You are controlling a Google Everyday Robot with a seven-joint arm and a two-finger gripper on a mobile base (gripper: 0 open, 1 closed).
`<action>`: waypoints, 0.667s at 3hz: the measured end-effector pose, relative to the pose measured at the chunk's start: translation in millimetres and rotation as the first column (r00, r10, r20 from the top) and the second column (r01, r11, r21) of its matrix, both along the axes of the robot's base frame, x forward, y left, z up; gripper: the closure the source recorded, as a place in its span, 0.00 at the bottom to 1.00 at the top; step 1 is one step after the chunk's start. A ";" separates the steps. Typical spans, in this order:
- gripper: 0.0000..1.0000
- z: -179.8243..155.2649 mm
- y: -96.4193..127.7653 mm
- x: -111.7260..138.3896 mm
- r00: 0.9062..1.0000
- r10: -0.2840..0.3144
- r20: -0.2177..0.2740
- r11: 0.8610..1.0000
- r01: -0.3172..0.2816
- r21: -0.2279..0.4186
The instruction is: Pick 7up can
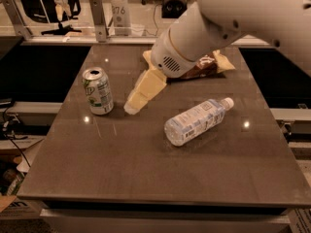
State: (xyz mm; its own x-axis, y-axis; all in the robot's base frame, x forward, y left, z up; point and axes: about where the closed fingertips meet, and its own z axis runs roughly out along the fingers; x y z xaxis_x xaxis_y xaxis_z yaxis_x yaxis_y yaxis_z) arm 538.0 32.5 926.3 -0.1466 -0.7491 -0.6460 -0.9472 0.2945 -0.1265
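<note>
The 7up can stands upright on the left part of the dark table. It is white and green with a silver top. My gripper reaches down from the white arm at the upper right. Its cream tip is well above the table, a short way to the right of the can and not touching it. Nothing shows in the gripper.
A clear plastic water bottle lies on its side right of centre. A brown snack bag lies at the back, partly behind the arm. The table's front edge is near the bottom. Desks and gear stand behind.
</note>
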 end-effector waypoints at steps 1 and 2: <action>0.00 -13.7 30.7 6.0 1.000 0.028 -0.013 0.999 -0.027 0.033; 0.00 -23.3 56.9 14.7 0.999 0.050 -0.015 0.997 -0.049 0.052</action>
